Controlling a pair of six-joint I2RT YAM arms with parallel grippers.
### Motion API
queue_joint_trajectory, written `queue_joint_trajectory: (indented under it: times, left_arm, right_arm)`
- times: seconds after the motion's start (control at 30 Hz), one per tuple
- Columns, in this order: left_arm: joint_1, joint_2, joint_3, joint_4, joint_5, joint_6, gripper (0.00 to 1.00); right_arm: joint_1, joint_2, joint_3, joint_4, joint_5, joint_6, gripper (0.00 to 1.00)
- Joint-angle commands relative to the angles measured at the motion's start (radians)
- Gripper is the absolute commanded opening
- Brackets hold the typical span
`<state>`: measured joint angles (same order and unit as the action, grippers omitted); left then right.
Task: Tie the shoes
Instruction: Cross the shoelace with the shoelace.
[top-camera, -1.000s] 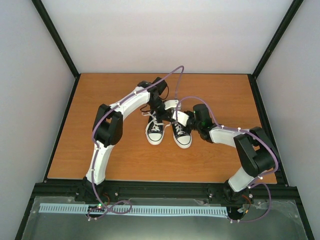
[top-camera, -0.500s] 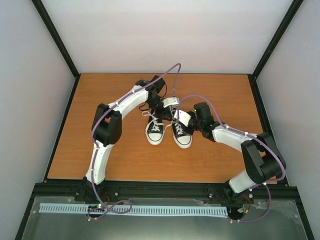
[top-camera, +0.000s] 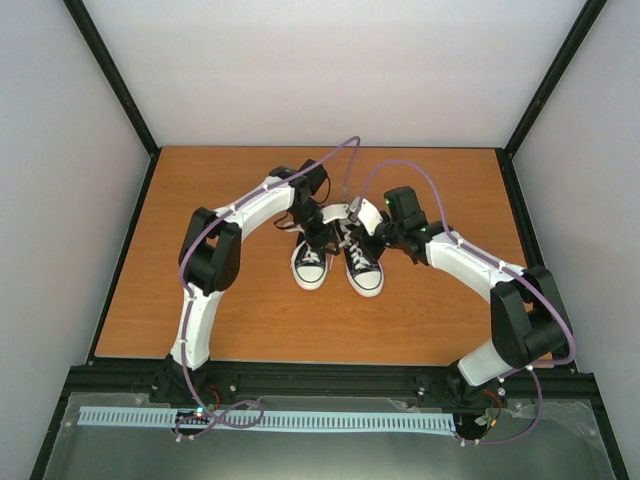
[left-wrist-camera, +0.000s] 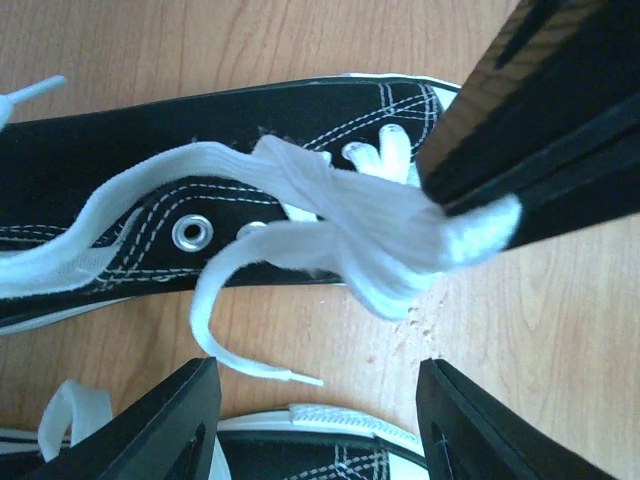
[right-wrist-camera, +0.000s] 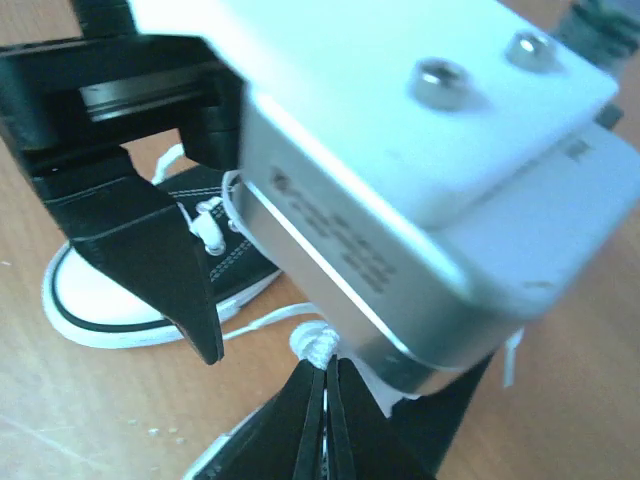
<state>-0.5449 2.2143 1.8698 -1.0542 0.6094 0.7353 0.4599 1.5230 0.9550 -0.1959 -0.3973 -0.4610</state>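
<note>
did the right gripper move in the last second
yes: the right gripper, shut on a lace, moved mostly upward, away from the table

Black shoes (top-camera: 362, 268) with white laces (left-wrist-camera: 330, 220); orange-brown woodgrain table (top-camera: 200, 200)

No readable text; print on metal plate (right-wrist-camera: 330, 250) (right wrist view) blurred.

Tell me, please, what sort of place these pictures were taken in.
Most likely a robotics lab test cell: a wooden tabletop boxed in by plain white walls and a black frame, two robot arms bolted to a rail at its near edge, and a pair of black sneakers set out.
</note>
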Motion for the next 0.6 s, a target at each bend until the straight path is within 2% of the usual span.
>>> queue_joint_trajectory:
  times: [0.0, 0.1, 0.33, 0.47, 0.57]
  left_arm:
    - [0.005, -0.097, -0.024, 0.016, -0.002, 0.015, 0.57]
    - [0.005, -0.121, -0.063, 0.033, -0.020, 0.005, 0.57]
    - [0.004, -0.133, -0.109, 0.058, -0.045, -0.071, 0.55]
    - [0.003, -0.130, -0.105, 0.057, -0.058, -0.104, 0.52]
    - [0.002, -0.139, -0.110, 0.058, -0.047, -0.110, 0.52]
  right_arm:
    - [-0.014, 0.002, 0.072, -0.187, -0.092, 0.208, 0.03]
    - [-0.032, 0.004, 0.090, -0.246, -0.206, 0.305, 0.03]
    - [-0.036, -0.011, 0.138, -0.382, -0.284, 0.398, 0.03]
    - [-0.051, -0.039, 0.093, -0.298, -0.418, 0.475, 0.03]
    - [-0.070, -0.030, 0.060, -0.213, -0.463, 0.534, 0.03]
